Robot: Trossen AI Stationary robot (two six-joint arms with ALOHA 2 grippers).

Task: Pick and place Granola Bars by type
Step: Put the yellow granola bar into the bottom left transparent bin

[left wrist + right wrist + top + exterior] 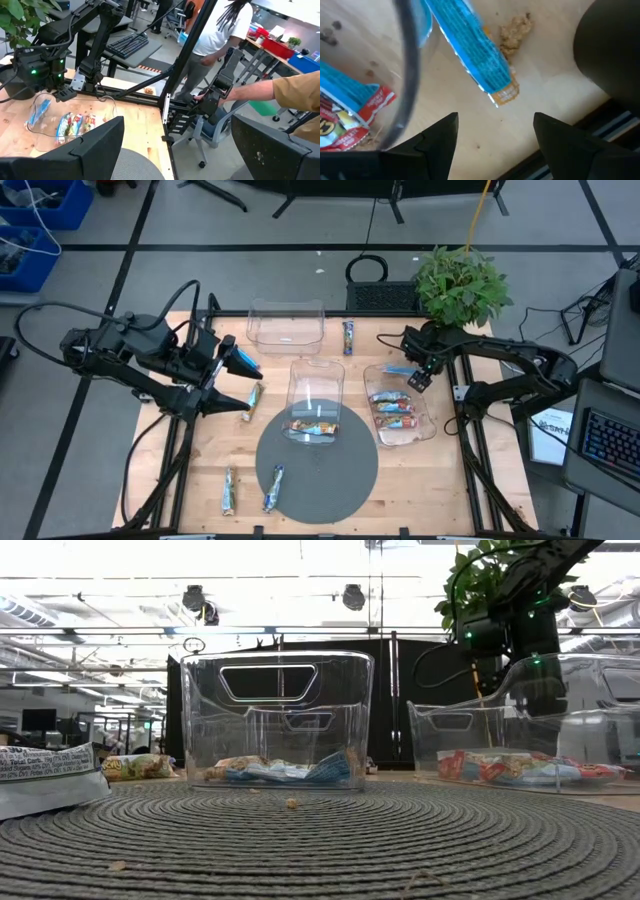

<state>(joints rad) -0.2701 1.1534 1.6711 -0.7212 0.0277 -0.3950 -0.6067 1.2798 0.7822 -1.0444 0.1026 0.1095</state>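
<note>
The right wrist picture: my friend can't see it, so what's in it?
A blue granola bar lies on the wooden table just ahead of the right gripper, whose jaws are open and empty. Beside it sit some crumbs, and a clear bin holding red-and-blue bars.

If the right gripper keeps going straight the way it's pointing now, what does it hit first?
Most likely the bright blue foil-wrapped granola bar lying on the wooden table just outside the clear plastic bin's rim. The right gripper, open, points at it, though depth is uncertain.

Three clear bins [286, 325] on a wooden table [480, 480]; round grey mat [340, 480]; potted plant [460, 283].
</note>
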